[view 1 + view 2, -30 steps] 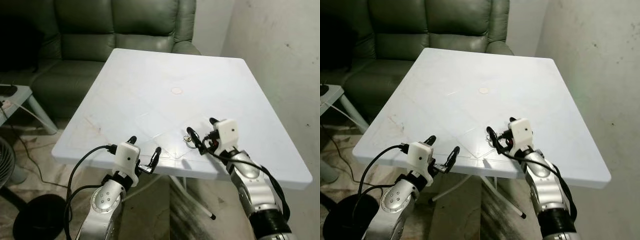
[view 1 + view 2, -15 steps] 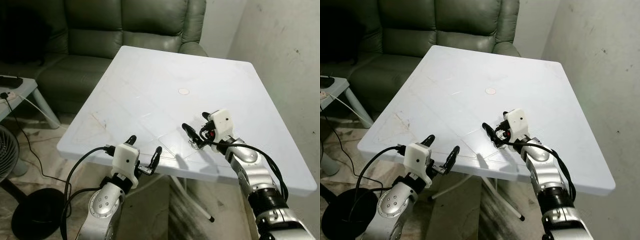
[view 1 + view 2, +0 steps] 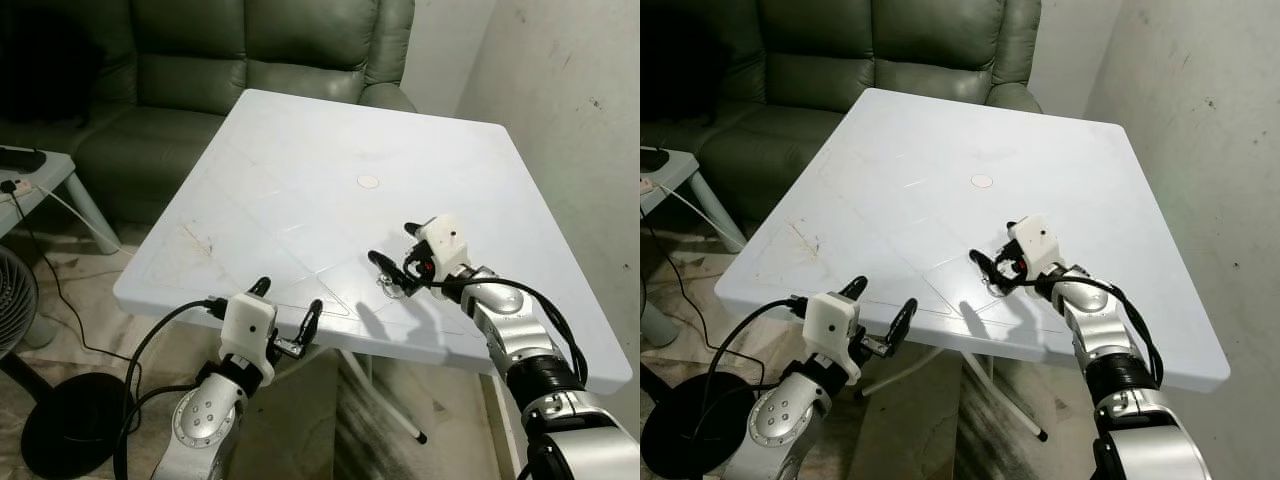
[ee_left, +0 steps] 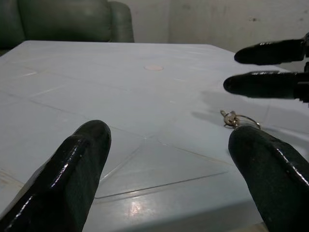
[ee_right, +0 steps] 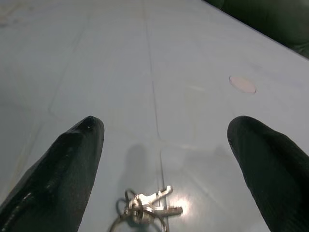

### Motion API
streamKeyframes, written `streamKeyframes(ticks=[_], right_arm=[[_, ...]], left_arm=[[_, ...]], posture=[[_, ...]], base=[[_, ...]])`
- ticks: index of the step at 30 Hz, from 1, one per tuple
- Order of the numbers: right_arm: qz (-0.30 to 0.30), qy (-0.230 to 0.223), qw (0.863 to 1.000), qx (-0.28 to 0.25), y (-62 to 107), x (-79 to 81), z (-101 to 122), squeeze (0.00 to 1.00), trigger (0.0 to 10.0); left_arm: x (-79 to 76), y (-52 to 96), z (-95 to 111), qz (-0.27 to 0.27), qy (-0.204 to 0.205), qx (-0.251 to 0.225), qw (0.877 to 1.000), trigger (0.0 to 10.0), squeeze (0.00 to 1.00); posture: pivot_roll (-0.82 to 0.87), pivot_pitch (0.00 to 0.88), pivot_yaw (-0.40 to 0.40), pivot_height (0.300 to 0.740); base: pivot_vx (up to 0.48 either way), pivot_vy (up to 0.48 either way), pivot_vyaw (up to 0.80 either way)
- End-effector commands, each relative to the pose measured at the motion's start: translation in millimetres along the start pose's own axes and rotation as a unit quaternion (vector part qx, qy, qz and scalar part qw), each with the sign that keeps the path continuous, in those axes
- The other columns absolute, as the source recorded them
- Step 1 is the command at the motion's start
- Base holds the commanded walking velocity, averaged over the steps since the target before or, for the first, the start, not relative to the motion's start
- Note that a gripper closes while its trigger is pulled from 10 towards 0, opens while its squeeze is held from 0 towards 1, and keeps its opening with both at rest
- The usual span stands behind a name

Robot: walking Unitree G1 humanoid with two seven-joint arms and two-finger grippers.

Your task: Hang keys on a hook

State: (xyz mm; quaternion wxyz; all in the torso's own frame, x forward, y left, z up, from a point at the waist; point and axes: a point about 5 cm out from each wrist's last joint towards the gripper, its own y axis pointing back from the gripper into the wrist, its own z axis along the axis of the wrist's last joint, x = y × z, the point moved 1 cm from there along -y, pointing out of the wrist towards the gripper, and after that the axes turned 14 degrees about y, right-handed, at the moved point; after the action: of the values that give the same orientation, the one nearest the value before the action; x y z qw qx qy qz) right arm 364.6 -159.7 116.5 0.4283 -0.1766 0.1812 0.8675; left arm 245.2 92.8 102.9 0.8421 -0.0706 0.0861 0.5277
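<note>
A: Sofa [image 3: 250, 60] is sitting behind the white table [image 3: 300, 190]; I'm reading no writing anywhere.

B: Fingers?

A: I'm holding the right gripper [image 3: 392, 255] over the table's near part, fingers spread wide and gripping nothing. The left gripper [image 3: 287, 305] is hovering at the near edge, also wide open and empty.

B: Keys?

A: Keys [image 5: 147, 209] are lying flat on the table, just below the right fingertips.

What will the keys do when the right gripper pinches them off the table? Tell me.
The keys lie flat on a thin ring, so they will probably dangle and swing loosely once lifted. The table looks smooth and glossy, so they may skid if nudged sideways. They look small and light; the open right gripper might pinch only the ring.
</note>
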Motion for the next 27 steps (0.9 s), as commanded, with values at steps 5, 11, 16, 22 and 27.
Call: streamKeyframes(ticks=[5, 11, 16, 22, 27], right_arm=[[0.021, 0.019, 1.0, -0.001, -1.3, -2.0, 2, 0.0, 10.0], [0.031, 0.02, 0.999, -0.001, -1.0, 2.7, -1, 0.0, 9.8], [0.034, 0.015, 0.999, -0.001, -2.6, 5.2, -2, 0.0, 10.0], [0.041, 0.009, 0.999, -0.005, -6.2, 9.3, 0, 0.0, 10.0], [0.045, 0.008, 0.999, -0.008, -9.5, 11.4, 3, 0.0, 8.1]], left_arm=[[-7.3, 5.8, 4, -0.001, -0.001, 0.001, 1.0, 10.0, 0.0], [-8.6, 10.3, 4, 0.001, 0.001, 0.004, 1.0, 10.0, 0.0], [-10.0, 13.3, 5, 0.004, 0.005, 0.009, 1.0, 10.0, 0.0], [-12.9, 18.0, 5, 0.004, 0.01, 0.017, 1.0, 10.0, 0.0], [-12.7, 22.2, 4, 0.007, 0.009, 0.023, 1.0, 10.0, 0.0]], posture=[[0.08, 0.062, -0.089, 0.74], [0.08, 0.088, -0.09, 0.74], [0.08, 0.106, -0.09, 0.74], [0.08, 0.144, -0.089, 0.74], [0.09, 0.172, -0.089, 0.74]], base=[[0.0, 0.0, 0.0], [0.0, 0.0, 0.0], [0.0, 0.0, 0.0], [0.0, 0.0, 0.0], [0.0, 0.0, 0.0]])
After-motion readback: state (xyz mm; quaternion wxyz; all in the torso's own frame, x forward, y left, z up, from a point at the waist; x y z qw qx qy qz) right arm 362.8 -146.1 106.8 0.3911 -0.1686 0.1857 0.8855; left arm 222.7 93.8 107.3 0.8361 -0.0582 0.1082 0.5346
